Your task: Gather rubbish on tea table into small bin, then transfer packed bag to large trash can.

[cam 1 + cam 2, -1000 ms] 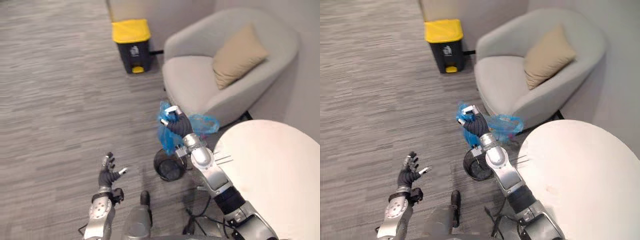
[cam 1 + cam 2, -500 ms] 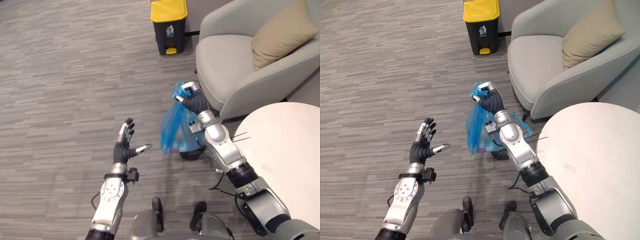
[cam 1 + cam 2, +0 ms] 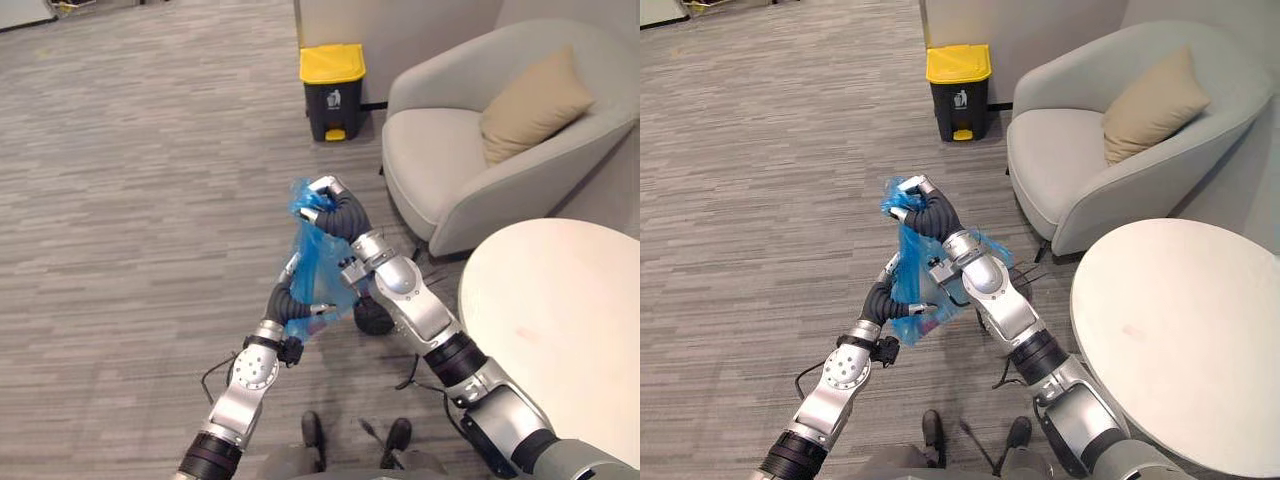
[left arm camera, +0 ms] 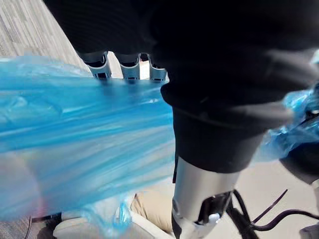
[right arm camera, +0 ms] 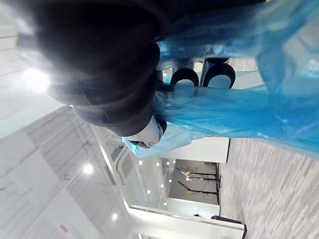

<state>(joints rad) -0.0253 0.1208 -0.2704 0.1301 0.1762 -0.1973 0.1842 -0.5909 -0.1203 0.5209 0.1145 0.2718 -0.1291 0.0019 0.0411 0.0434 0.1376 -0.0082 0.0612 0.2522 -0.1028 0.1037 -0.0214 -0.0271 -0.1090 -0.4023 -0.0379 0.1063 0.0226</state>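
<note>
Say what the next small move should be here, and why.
Probably close the left hand round the blue bag's side. The right hand is curled round the bag's gathered top, the left hand is against its lower part, and the bag hangs clear of the small bin, while the can stands farther off by the armchair.

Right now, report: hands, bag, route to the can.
Right hand shut on bag top. Left hand open against bag's side. Nothing between bag and can.

A lounge corner of an office: striped grey carpet (image 3: 130, 200), a grey armchair (image 3: 450, 165) with beige cushion (image 3: 530, 105), a round white table (image 3: 570, 330), a yellow-lidded pedal bin (image 3: 333, 90).
</note>
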